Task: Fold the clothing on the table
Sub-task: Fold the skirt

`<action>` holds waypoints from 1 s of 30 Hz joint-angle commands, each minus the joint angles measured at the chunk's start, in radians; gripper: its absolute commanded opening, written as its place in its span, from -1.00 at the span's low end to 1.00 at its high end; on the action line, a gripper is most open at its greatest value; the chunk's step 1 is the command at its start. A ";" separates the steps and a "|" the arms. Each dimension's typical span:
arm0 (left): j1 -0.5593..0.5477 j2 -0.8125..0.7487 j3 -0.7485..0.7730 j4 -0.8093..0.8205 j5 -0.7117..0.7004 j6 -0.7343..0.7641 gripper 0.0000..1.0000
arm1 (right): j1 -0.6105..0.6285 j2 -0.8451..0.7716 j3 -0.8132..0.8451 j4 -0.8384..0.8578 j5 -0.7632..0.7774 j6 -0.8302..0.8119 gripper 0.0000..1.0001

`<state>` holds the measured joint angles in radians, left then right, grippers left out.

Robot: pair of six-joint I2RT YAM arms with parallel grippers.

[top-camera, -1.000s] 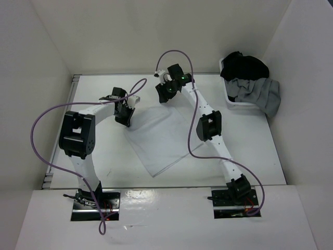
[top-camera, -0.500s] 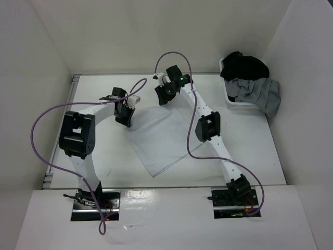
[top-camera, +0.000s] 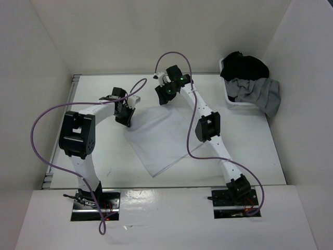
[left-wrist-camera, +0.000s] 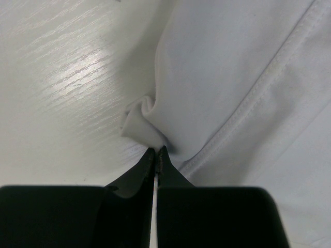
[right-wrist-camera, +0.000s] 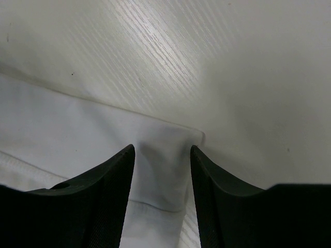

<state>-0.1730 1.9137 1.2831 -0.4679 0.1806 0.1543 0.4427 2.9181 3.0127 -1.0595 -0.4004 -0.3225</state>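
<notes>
The clothing (top-camera: 161, 140) is lying flat on the table (top-camera: 250, 151), about in the middle, between the two arms, and it is turned at an angle to the table edges. One corner is pointing toward the near edge.

The left gripper (top-camera: 125, 122) is reaching down at the far left corner of the clothing. In the left wrist view its fingers (left-wrist-camera: 147, 161) are pressing together, and they are pinching a small bunched fold of the white fabric right at the tips. A stitched hem is running diagonally across the cloth beside this fold.

The right gripper (top-camera: 162, 99) is standing over the far right corner of the clothing. In the right wrist view its fingers (right-wrist-camera: 116, 170) are standing apart, one on each side of the corner, and the fabric is lying flat between them. They are not closing on it. I cannot tell whether the tips are touching the cloth.

At the far right of the table a white bin (top-camera: 242, 105) is holding a black garment (top-camera: 243, 65), and a grey garment (top-camera: 263, 94) is hanging over its side.
</notes>
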 commanded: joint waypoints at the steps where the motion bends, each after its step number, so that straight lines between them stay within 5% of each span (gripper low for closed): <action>1: 0.000 0.015 0.013 -0.006 0.030 0.004 -1.00 | -0.002 -0.002 0.058 -0.017 0.008 0.013 0.06; 30: 0.000 0.024 0.013 -0.015 0.030 0.004 -1.00 | -0.012 0.070 0.095 -0.008 0.037 0.013 -0.03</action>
<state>-0.1730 1.9156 1.2831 -0.4675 0.1810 0.1543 0.4377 2.9597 3.0692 -1.0573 -0.3588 -0.3122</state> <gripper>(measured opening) 0.023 0.496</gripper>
